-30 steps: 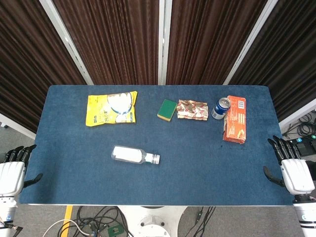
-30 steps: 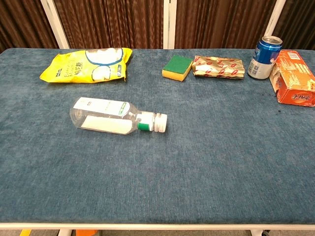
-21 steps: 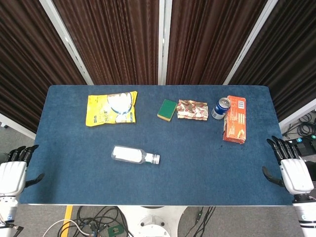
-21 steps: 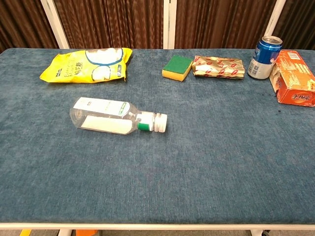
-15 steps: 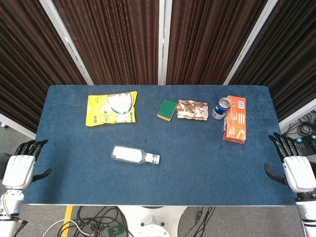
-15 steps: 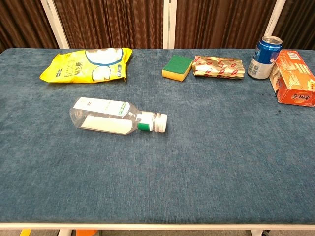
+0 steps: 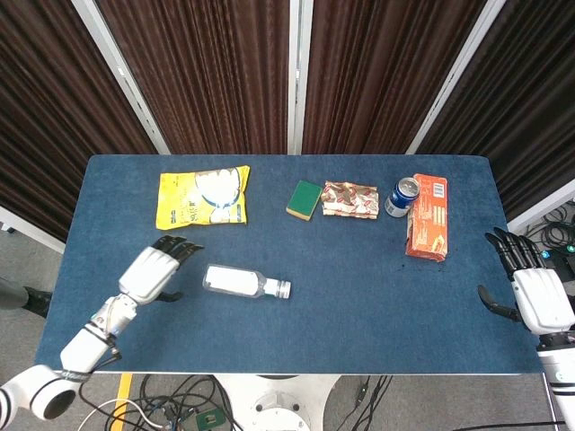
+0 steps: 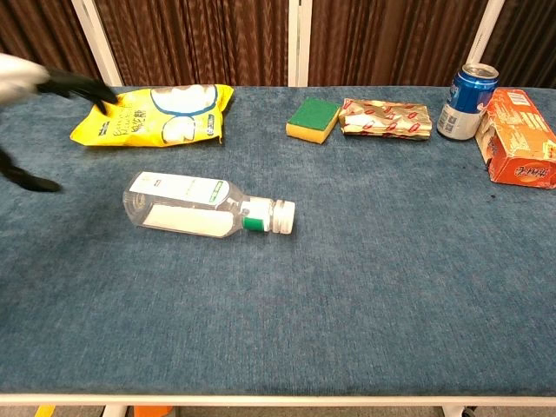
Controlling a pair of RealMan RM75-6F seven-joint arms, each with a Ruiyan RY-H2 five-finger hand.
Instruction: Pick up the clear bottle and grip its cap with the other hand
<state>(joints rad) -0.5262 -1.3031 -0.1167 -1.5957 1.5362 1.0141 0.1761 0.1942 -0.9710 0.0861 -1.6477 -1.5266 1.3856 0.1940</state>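
Observation:
The clear bottle lies on its side on the blue table, its white cap pointing right. My left hand hovers open over the table just left of the bottle's base, fingers spread and not touching it. In the chest view it shows only at the left edge, blurred. My right hand is open beyond the table's right edge, far from the bottle.
Along the far side lie a yellow snack bag, a green-yellow sponge, a foil packet, a blue can and an orange box.
My left hand has swung in from beyond the table's left edge to a spot just left of the bottle. The right hand has barely shifted. The bottle has not moved.

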